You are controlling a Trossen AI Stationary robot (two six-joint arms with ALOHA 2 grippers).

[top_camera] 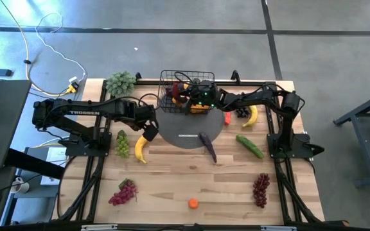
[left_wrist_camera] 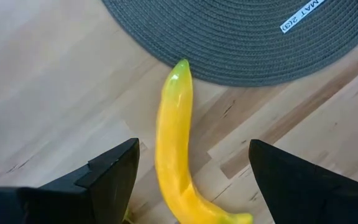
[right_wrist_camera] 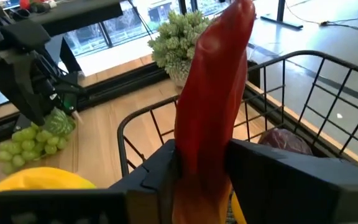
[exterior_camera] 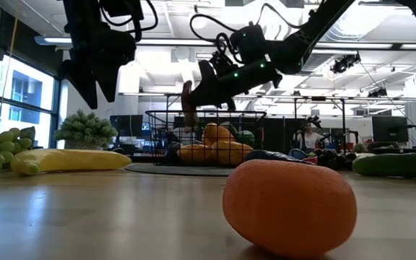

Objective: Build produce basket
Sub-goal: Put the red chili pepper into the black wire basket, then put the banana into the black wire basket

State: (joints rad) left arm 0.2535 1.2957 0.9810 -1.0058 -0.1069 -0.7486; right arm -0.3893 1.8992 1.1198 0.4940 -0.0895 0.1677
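**Right pincer holds red chili over basket; left pincer open above banana**

Right pincer clamped on a red chili, chili sticking up between the fingers, held over the black wire basket at upper centre of the high view. In the low view the same pincer hangs above the basket, clear of its rim. Basket already has yellow-orange fruit inside, plus something dark red (cannot tell what).

Left pincer spread wide, nothing gripped, fingers either side of a yellow banana lying on the wooden surface. Banana tip touches or just overlaps the edge of the round grey mat. High view puts this pincer left of centre, banana just below it.

Other produce on the surface, high view:
- green grapes just left of the banana
- eggplant on the lower right edge of the mat
- second banana and dark grapes right of the basket, small red piece beside them
- cucumber right of the mat
- red grapes lower left, dark red grapes lower right
- orange fruit bottom centre, well apart from the rest

Leafy grey-green bunch at the upper left, left of the basket.
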